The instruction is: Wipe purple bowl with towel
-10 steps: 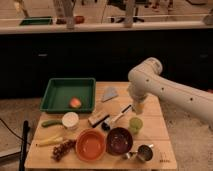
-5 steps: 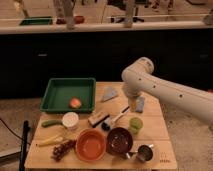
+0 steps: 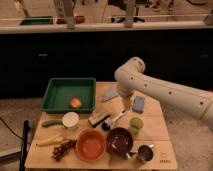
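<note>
Grey-blue towel (image 3: 111,94) lies at ten o'clock from the pincer (image 3: 127,105), whose grip I cannot tell. Judging by this, the reaching step is in hand; next, descend onto the towel.

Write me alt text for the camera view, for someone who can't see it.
A white robot arm's hand hangs over a wooden table, between the grey-blue towel and a blue pad, with the purple bowl nearer the front edge. An orange bowl sits beside it, and a green tray holds a fruit.
</note>
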### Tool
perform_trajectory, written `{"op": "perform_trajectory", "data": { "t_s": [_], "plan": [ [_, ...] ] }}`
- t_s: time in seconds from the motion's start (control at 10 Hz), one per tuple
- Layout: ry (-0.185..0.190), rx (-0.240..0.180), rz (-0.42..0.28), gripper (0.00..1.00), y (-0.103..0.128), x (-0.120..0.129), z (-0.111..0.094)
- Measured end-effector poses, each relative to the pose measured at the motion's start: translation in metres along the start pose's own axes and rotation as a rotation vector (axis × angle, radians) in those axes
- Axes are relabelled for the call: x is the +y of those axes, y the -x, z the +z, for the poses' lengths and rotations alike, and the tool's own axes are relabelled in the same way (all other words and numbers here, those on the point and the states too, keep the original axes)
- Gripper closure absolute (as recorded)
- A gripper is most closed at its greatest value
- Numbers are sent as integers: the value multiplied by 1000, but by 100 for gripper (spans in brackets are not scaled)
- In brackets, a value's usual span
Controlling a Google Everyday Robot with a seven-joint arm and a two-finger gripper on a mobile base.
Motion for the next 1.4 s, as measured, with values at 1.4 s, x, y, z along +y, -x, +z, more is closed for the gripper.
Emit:
{"op": "perform_trajectory", "data": {
  "t_s": [1.4],
  "plan": [
    [32, -21, -30, 20, 14, -28, 48]
  ]
}}
